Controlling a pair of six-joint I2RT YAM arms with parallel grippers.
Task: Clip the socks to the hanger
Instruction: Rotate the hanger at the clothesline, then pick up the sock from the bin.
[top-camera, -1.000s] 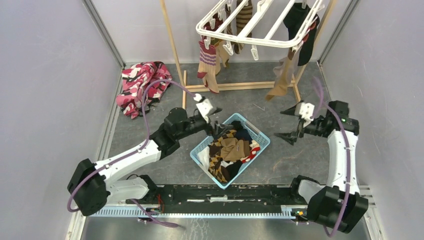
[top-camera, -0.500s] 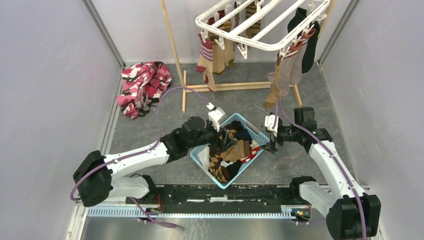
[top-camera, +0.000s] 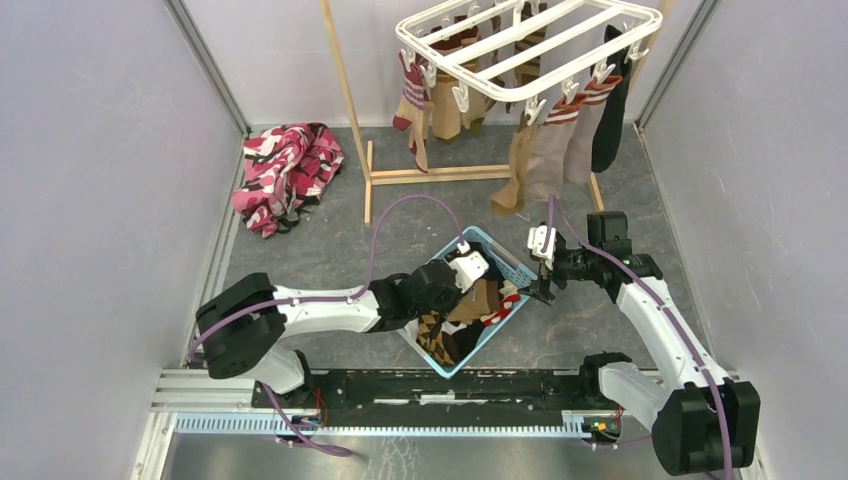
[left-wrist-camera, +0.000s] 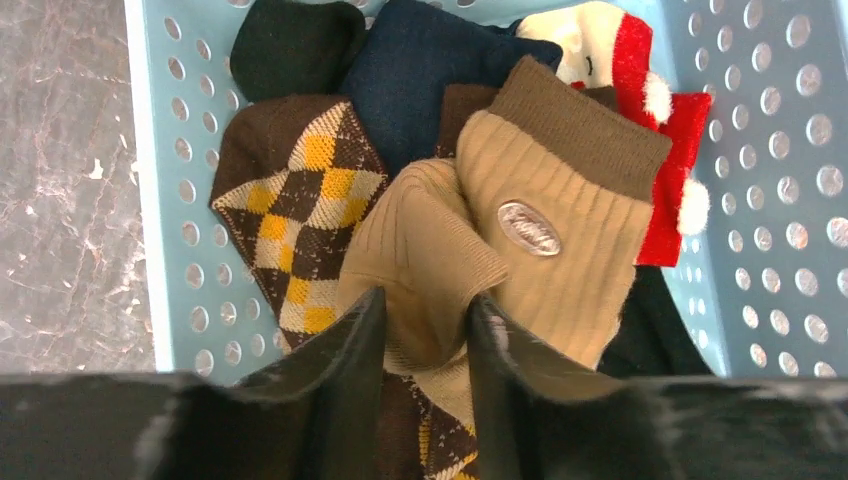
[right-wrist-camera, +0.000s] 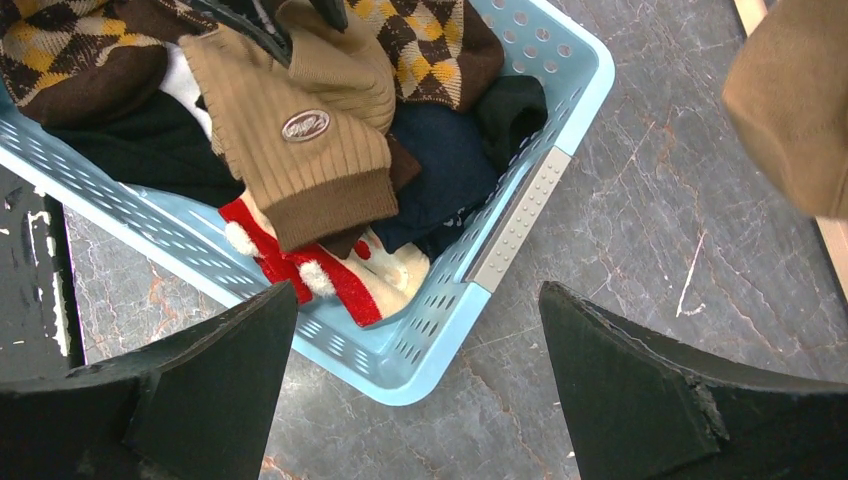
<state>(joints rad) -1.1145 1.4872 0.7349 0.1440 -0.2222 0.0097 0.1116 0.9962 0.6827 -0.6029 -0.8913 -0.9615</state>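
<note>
**Socks heaped in basket, tan one pinched by left end effector**

Down inside the blue basket (left-wrist-camera: 150, 230): left end effector (left-wrist-camera: 427, 310), pinching a raised fold of the tan sock (left-wrist-camera: 540, 250), fabric filling the gap and touching both fingers (left-wrist-camera: 350, 370). Just ahead of those fingers, the tan sock's brown cuff and oval badge. To their left, a brown and yellow argyle sock (left-wrist-camera: 290, 220). Farther ahead, a navy sock (left-wrist-camera: 430, 60) and a black sock (left-wrist-camera: 295, 45). Ahead and to the right, a red and white sock (left-wrist-camera: 650, 130) with pompoms. All lying in one loose heap.

Spread wide and holding nothing: right end effector (right-wrist-camera: 415, 295), hanging over one corner of the basket and the grey table (right-wrist-camera: 640, 200), with the tan sock ahead and to its left.

Well beyond both end effectors, at the far side of the table: white hanger (top-camera: 530, 45) above a wooden stand (top-camera: 440, 175), several socks clipped along its bars, among them grey ones with striped cuffs (top-camera: 565, 140), a tan one (top-camera: 515, 170) and a black one (top-camera: 610, 110). Far off to the left of the left end effector, a pink patterned cloth (top-camera: 285, 170) on the table.
</note>
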